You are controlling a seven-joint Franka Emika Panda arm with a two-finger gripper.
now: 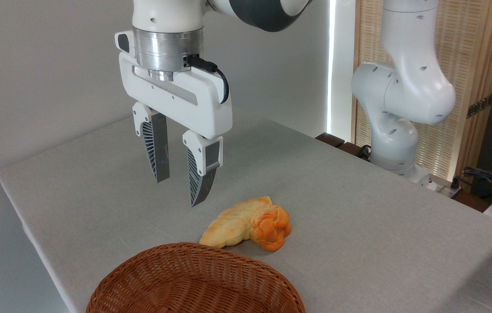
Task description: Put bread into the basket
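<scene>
Hanging above the worktop (pixel 350 208), my hand (pixel 179 191) is fully open and grips nothing, fingers pointing down, ready, I judge, to drop over something. Largest thing near me is the basket (pixel 193 282), below and nearer the camera than my fingertips; its front is cut off by the picture's edge, though what shows of its inside is bare. The pale pastry (pixel 232 224) lies below and right of me, touching the bread (pixel 272 228) at its far right end. How firmly they stick together I cannot tell.
</scene>
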